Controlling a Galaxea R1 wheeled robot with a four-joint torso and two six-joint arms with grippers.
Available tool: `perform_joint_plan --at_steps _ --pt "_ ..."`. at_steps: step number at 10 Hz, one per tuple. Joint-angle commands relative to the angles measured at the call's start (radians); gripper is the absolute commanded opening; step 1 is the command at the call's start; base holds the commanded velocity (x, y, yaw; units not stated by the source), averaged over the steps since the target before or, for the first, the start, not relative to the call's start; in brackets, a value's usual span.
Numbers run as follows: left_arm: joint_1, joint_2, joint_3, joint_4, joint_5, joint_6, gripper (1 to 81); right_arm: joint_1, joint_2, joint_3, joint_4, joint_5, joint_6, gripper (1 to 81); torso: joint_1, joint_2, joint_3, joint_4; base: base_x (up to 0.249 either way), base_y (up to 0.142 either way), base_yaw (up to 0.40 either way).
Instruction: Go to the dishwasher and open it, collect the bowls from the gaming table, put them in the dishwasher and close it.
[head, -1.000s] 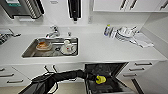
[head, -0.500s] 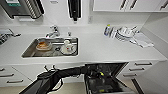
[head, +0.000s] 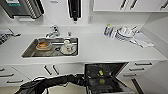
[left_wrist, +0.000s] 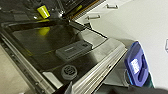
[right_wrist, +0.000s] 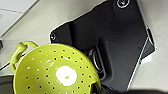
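Observation:
The dishwasher (head: 106, 77) stands open under the counter, its door (left_wrist: 75, 52) folded down and its dark racks showing. One yellow-green bowl (left_wrist: 43, 11) lies in the rack. My left gripper (head: 83, 81) is at the door's left edge. Another yellow-green bowl (right_wrist: 55, 71), perforated and with a loop handle, hangs above the robot's dark base with my right gripper (right_wrist: 97, 87) shut on its rim. A blue container with a handle shows beside the door's corner; what holds it is hidden. The gaming table is out of view.
Above the dishwasher runs a white counter (head: 100, 50) with a steel sink (head: 51, 47) holding dishes. White dishes (head: 122, 33) are stacked at the back right. White drawers (head: 140, 67) flank the dishwasher, and a white wall (left_wrist: 150, 25) stands close on its right.
My left arm has drawn back slightly and sits lower, at the dishwasher door's left edge. The counter and sink have not shifted.

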Motion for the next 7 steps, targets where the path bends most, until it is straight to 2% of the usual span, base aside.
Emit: perform_joint_plan --at_steps 1,2,3,5,7 --pt "0.028 -0.258 0.240 0.041 0.053 0.023 81.1 0.053 -0.202 0.265 -0.013 -0.062 -0.006 1.0 0.000 0.000 0.000 0.000 0.000 0.000 0.000" --pt "0.065 -0.324 0.293 0.046 0.048 0.023 81.1 0.071 -0.256 0.332 -0.008 -0.062 -0.001 1.0 0.000 0.000 0.000 0.000 0.000 0.000 0.000" --pt "0.097 -0.362 0.297 0.043 0.047 0.023 81.1 0.094 -0.283 0.362 -0.002 -0.067 0.001 1.0 0.000 0.000 0.000 0.000 0.000 0.000 0.000" --pt "0.198 -0.403 0.297 0.040 0.042 0.023 81.1 0.134 -0.368 0.466 0.005 -0.062 0.002 1.0 0.000 0.000 0.000 0.000 0.000 0.000 0.000" --pt "0.357 -0.404 0.273 0.044 -0.042 0.033 81.1 0.201 -0.434 0.550 0.071 -0.061 0.004 1.0 0.000 0.000 0.000 0.000 0.000 0.000 0.000"
